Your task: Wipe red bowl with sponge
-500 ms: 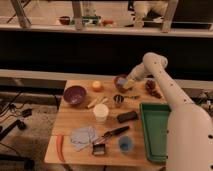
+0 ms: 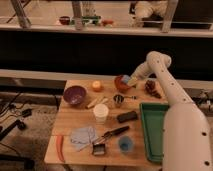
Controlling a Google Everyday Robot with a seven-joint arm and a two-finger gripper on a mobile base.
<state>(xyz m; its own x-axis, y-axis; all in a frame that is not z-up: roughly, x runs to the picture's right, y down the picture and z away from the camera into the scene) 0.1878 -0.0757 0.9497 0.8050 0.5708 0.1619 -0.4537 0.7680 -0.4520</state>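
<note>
Near the far edge of the desk (image 2: pixel 75 120), the sponge (image 2: pixel 128 79) is kept clamped in the gripper (image 2: pixel 131 80) inside the red bowl (image 2: pixel 120 84), hardly shifted from before, so wiping is judged underway.

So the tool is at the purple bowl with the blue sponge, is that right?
Not quite. The camera view shows the tool with the blue sponge at the red bowl, not the purple bowl, which sits to the left of the orange.
</note>
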